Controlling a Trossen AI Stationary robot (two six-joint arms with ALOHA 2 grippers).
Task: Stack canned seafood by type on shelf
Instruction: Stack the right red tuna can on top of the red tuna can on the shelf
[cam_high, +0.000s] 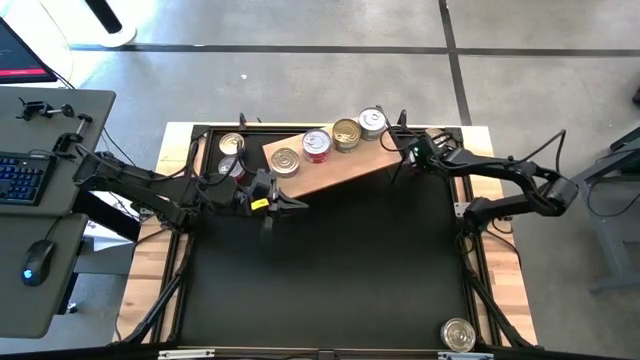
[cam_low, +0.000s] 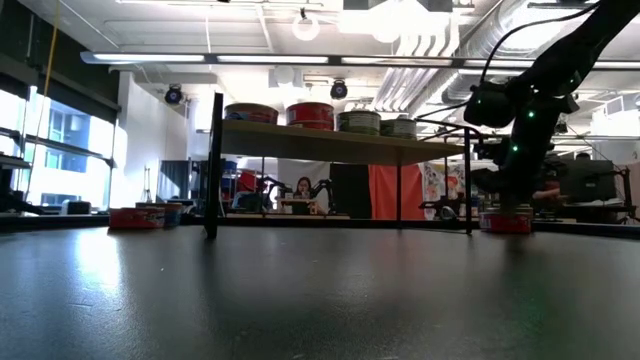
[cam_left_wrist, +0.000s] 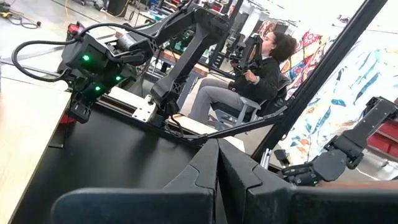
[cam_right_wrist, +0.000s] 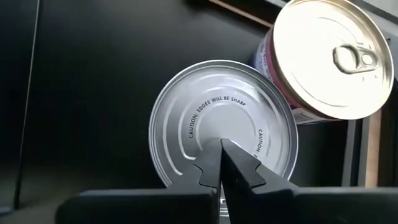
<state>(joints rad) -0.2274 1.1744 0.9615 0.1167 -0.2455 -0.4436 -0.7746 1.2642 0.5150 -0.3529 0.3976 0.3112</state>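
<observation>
Shelf (cam_high: 335, 165) sits angled across the far part of the table (cam_high: 330, 280). Four cans on its top in a row: silver-lid can (cam_high: 285, 160), red-sided can (cam_high: 317, 145), gold-lid can (cam_high: 346, 133), silver can (cam_high: 372, 122). More cans just off the shelf's left end (cam_high: 231, 146), one lone can (cam_high: 458, 335) well apart from the shelf at the near right table corner.

Right gripper (cam_right_wrist: 222, 163) is at the shelf's right end, fingers pressed together, holding nothing, tip hovering over the flat silver lid of a can (cam_right_wrist: 221, 118). A pull-tab can (cam_right_wrist: 333, 59) stands just beside that one, upright.

Left gripper (cam_high: 285, 203) hangs just in front of the shelf's left half, fingers also pressed together, empty.

Handling, my read: tins are rigid, dense for their size, smooth and slippery metal. Lid gives no purchase. Spread the fingers and pinch across the side wall, low and square, else it'll squirt out or tip.
</observation>
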